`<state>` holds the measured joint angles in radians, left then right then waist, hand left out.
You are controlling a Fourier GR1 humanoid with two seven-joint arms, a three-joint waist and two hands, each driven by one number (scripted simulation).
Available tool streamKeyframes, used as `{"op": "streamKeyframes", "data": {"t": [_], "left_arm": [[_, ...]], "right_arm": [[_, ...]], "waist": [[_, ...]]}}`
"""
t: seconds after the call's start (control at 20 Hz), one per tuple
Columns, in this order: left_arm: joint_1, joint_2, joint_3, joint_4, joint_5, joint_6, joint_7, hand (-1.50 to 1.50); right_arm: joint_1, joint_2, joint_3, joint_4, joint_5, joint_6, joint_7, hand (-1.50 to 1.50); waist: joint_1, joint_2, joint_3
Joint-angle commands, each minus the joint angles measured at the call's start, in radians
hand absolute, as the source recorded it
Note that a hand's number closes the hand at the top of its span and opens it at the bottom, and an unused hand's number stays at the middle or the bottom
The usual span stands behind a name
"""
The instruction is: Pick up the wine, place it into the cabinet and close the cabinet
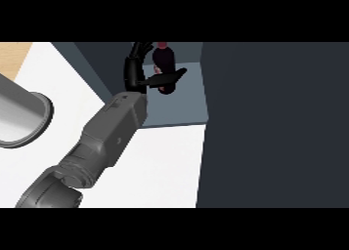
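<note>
The robot hand [137, 68] looks like matt black plastic, and the forearm [108, 132] behind it is a matt grey shell, smooth with shallow seams. The wine bottle [164, 66] within its curled fingers is dark and glossy, with a red top. Beneath the forearm the surface [155, 166] is plain matt white. Left of the arm, a cylinder [14, 114] has a brushed-metal sheen. Right of the hand, the cabinet door [278, 122] is flat matt charcoal.
</note>
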<state>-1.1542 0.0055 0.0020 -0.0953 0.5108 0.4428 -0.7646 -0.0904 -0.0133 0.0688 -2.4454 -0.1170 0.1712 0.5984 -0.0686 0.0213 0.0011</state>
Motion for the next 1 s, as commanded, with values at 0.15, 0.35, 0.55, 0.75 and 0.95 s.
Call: {"op": "streamKeyframes", "data": {"t": [0.15, 0.35, 0.55, 0.75, 0.95], "left_arm": [[0.072, -0.005, -0.012, 0.037, -0.021, 0.051, -0.064, -1.5], [0.04, 0.014, -0.019, 0.039, -0.042, 0.035, -0.014, -1.5], [0.057, 0.028, 0.014, 0.015, -0.017, 0.033, -0.057, -1.5], [0.06, 0.03, 0.021, 0.009, -0.02, 0.027, -0.075, -1.5], [0.064, 0.003, 0.021, 0.008, -0.028, 0.018, -0.085, -1.5]], "right_arm": [[-0.029, 0.012, 0.011, -0.04, -0.028, -0.018, 0.026, -1.5], [0.014, 0.003, 0.006, -0.04, -0.029, -0.001, 0.011, -1.5], [0.02, -0.009, -0.008, -0.011, -0.051, 0.025, -0.021, -1.5], [0.022, 0.006, 0.0, -0.018, -0.037, 0.007, -0.013, -1.5], [0.048, -0.004, 0.018, -0.034, -0.043, 0.026, -0.015, -1.5]], "waist": [[-0.019, 0.01, -0.003], [-0.006, 0.006, -0.002], [-0.011, 0.011, -0.002], [-0.009, 0.01, -0.002], [-0.007, 0.007, -0.002]]}}
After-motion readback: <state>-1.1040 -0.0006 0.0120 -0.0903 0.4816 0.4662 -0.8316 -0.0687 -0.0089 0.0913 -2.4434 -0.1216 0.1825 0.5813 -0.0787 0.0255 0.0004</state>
